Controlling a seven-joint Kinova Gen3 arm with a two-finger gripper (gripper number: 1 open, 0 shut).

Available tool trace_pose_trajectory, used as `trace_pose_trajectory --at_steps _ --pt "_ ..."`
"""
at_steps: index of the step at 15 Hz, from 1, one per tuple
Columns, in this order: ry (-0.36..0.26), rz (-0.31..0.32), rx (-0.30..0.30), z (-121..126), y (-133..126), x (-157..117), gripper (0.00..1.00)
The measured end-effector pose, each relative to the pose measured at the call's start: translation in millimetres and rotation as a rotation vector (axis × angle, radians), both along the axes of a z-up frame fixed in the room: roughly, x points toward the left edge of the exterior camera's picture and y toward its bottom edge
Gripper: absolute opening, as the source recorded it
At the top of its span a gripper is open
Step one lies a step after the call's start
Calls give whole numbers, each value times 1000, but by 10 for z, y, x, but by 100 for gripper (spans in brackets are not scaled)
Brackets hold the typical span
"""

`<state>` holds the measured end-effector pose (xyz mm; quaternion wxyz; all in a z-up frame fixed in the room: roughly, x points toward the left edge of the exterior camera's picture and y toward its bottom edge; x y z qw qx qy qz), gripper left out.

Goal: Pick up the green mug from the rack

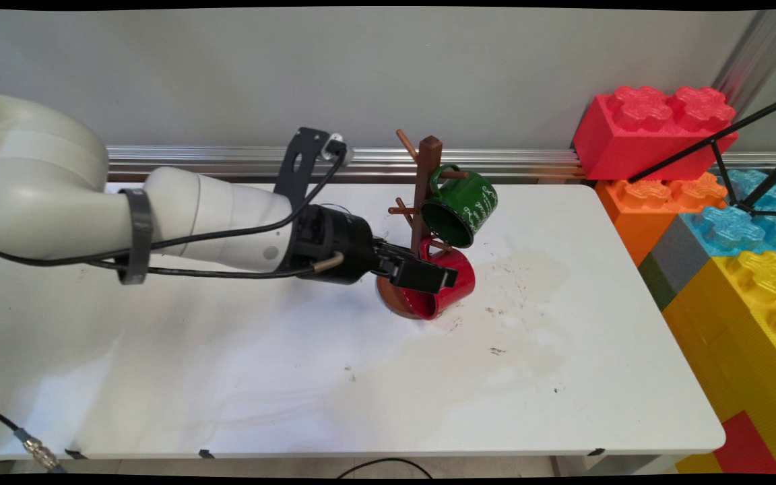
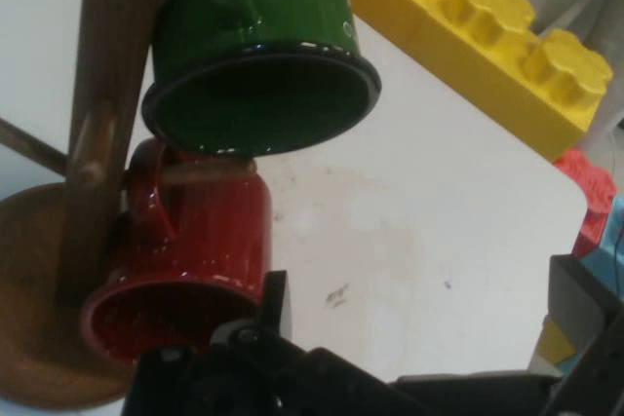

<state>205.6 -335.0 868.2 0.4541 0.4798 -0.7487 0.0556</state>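
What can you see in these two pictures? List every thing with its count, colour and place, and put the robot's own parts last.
mug tree: one, brown wood, table's far middle.
green mug: one, hung on an upper peg, mouth tilted down.
red mug: one, hung on a lower peg, beside the pincer.
giant toy bricks: stack, red, orange, blue, yellow, right of the table.
table: one, white, stained.
pincer: one, black, open, one finger by the red mug's rim.

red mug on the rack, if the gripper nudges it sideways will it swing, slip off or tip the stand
The red mug hangs by its handle on a peg, so it would probably swing. Its glossy surface looks slippery. The mug tree is tall and slim, also carrying the green mug, so it might rock.
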Motion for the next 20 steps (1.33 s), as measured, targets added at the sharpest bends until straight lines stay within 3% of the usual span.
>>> trace_pose_trajectory --at_steps 20 --pt "132 90 -16 -273 -307 -393 100"
